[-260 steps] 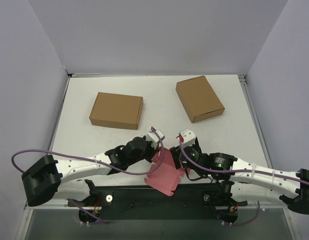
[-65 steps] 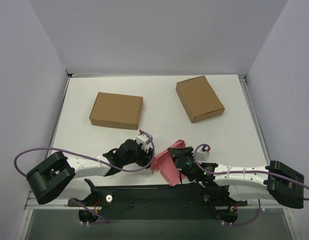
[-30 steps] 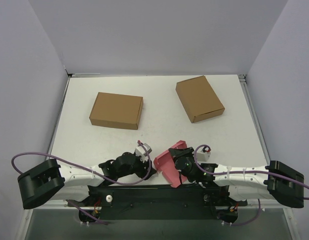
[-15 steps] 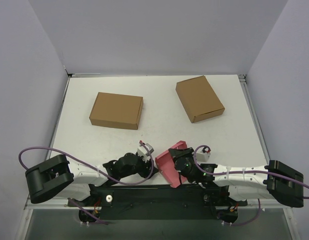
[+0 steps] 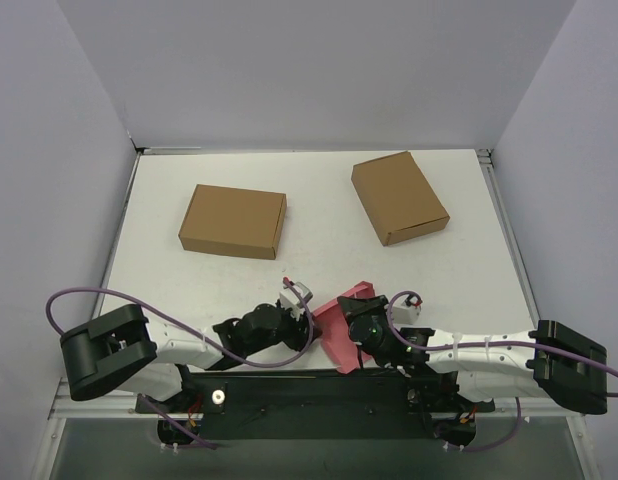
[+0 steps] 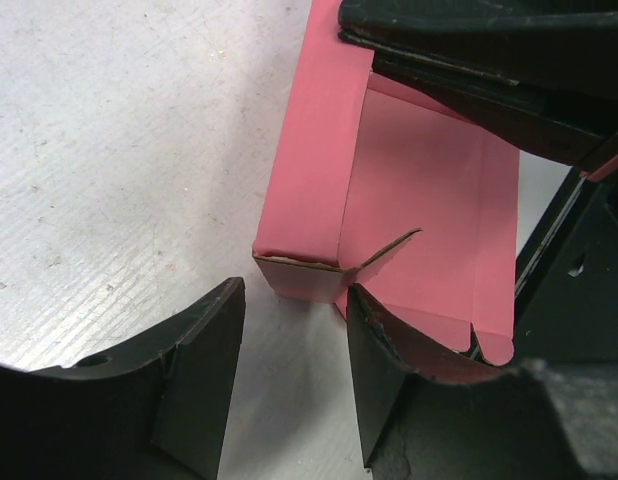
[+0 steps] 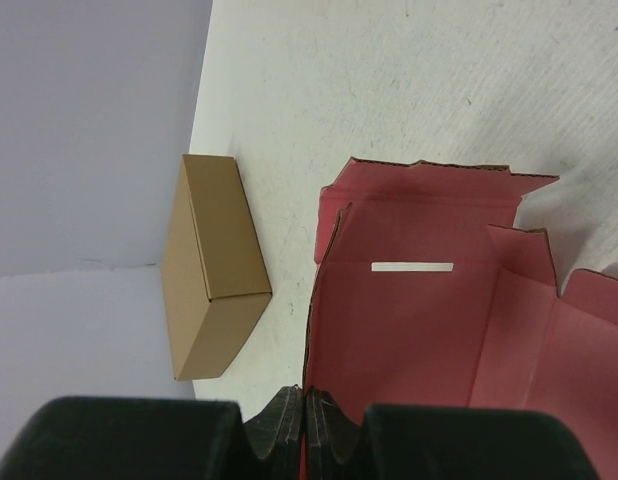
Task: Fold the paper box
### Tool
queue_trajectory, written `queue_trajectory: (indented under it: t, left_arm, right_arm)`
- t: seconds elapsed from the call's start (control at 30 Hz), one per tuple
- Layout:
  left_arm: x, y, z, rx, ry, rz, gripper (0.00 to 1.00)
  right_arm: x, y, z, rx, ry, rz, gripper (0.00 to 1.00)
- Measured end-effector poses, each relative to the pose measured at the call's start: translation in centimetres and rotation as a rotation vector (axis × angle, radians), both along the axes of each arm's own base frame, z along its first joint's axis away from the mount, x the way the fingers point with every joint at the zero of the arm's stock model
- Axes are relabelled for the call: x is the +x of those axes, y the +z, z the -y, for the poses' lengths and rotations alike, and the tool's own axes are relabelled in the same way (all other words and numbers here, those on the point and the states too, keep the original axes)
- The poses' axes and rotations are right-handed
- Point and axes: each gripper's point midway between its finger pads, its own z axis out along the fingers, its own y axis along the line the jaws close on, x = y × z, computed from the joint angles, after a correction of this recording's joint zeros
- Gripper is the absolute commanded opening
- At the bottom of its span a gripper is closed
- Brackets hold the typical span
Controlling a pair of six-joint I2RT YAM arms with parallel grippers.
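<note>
The paper box (image 5: 341,322) is a pink, partly folded card sheet near the table's front edge, between the two arms. In the right wrist view its inner face (image 7: 429,300) shows a slot and raised flaps. My right gripper (image 7: 307,402) is shut on the edge of one panel (image 5: 363,328). The left wrist view has a folded corner of the box (image 6: 319,200) just ahead of my left gripper (image 6: 293,298). That gripper (image 5: 297,312) is open with bare table between its fingers, and its right finger (image 6: 389,370) lies against a pink flap.
Two closed brown cardboard boxes lie farther back, one at left (image 5: 233,221) and one at right (image 5: 399,197); the left one also shows in the right wrist view (image 7: 214,265). The black mounting rail (image 5: 309,385) runs along the near edge. Grey walls close the table's sides and back.
My left gripper has come down to the pink box's left corner, and its jaws have narrowed somewhat. The right gripper has closed on a panel, and the box has barely moved.
</note>
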Motion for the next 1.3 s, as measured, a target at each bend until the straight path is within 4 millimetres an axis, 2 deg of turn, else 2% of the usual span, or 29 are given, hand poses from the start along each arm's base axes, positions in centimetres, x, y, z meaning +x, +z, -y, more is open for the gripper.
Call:
queue_trajectory:
  t: [0.33,0.6,0.87,1.3]
  left_arm:
    - [0.4,0.2,-0.2,0.024,0.084,0.07,0.58]
    - [1.6,1.1,0.5,-0.023,0.133,0.129,0.62]
    - [2.2,1.0,0.4,-0.022,0.178,0.156,0.54]
    - [1.3,0.9,0.7,0.056,0.182,0.223,0.38]
  right_arm:
    - [-0.1,-0.1,0.0,-0.001,-0.008,0.007,0.0]
    - [-0.3,-0.2,-0.4,0.01,-0.002,0.003,0.0]
    - [-0.5,-0.2,-0.5,0.015,0.002,0.001,0.0]
    - [-0.6,-0.2,-0.2,0.024,-0.004,-0.004,0.0]
